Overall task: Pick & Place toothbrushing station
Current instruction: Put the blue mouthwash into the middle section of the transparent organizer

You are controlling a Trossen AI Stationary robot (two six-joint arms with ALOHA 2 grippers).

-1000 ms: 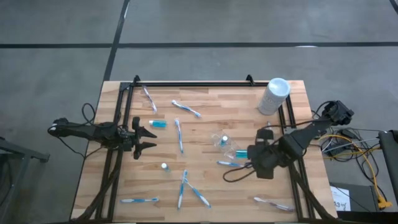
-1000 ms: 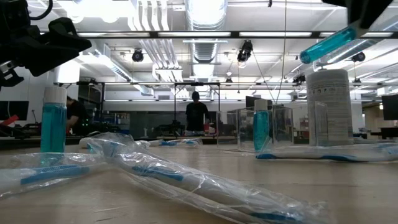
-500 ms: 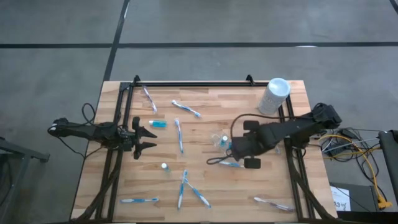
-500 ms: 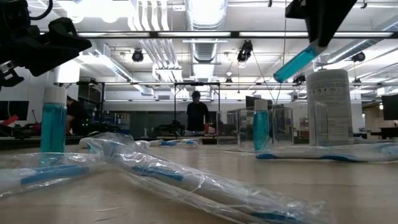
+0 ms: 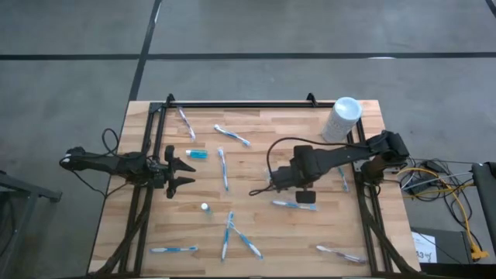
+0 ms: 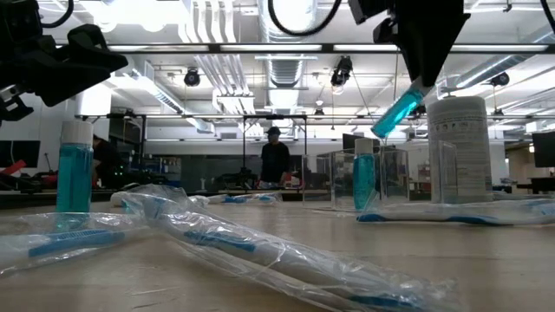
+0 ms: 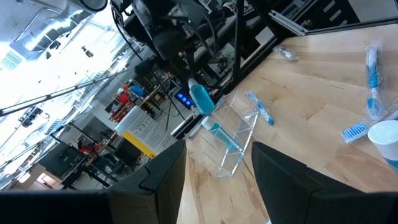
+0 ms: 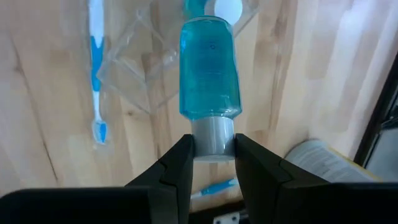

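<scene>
The right tool (image 8: 211, 155) had a blue tube (image 8: 209, 68) pinched by its white cap, fingers (image 8: 177, 168) snug on either side, and it hung in the air right above the clear box (image 8: 155, 68) near the middle of the surface (image 5: 256, 225). In the low view the tube (image 6: 399, 111) tilted down out of the tool, well clear of the wood. One more tube seemed to sit in the box already, its white cap (image 8: 227, 9) showing just past the carried one, so I'd call the packing only started.

Plenty was left. Left of the box a toothbrush (image 5: 223, 168) lay flat, and farther left a second tube (image 5: 196, 154) lay on its side. Toward the front edge a small tube (image 5: 204, 208) stood upright, and more brushes (image 5: 232, 236) were scattered beyond it, with another (image 5: 294, 204) just beside the box. The tall white cylinder (image 5: 341, 118) stood at the back right corner, untouched.

The left tool (image 5: 180, 171) waited at the left edge, well apart from the box, fingers spread and holding nothing.
</scene>
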